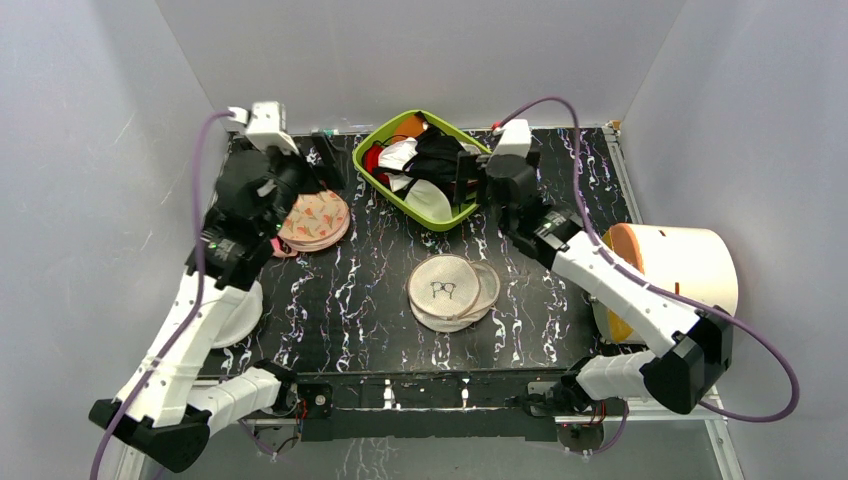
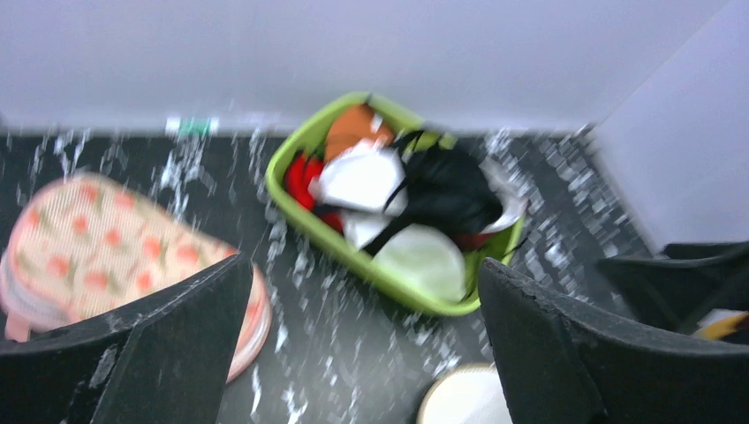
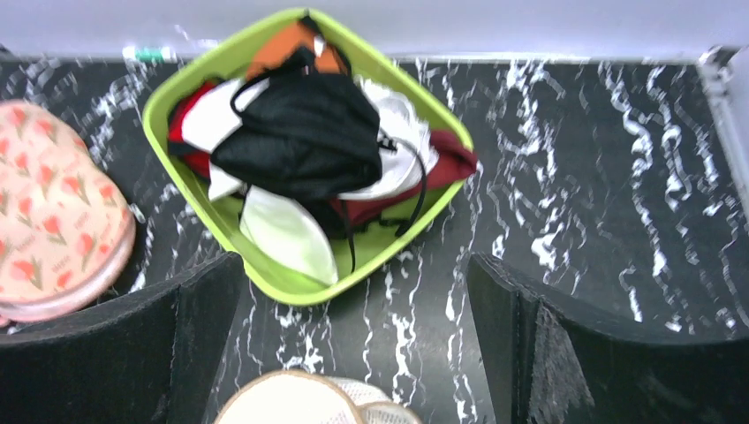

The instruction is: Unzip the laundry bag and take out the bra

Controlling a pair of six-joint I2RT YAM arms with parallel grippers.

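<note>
Your right fingers (image 3: 601, 353) spread, empty; black bra (image 3: 300, 141) in basket (image 3: 296, 296) just ahead, so removal looks done. Lid ajar on bag (image 1: 452, 292) behind them; left fingers (image 2: 132, 353) spread, idle.

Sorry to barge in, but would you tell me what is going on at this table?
The round cream-white mesh laundry bag lies mid-table, untouched, its lid seemingly ajar. The right gripper hangs, fingers open, beside the lime-green plastic basket heaped with clothes, a black garment on top. The left gripper, fingers also open, hovers by the peach printed round case.
</note>
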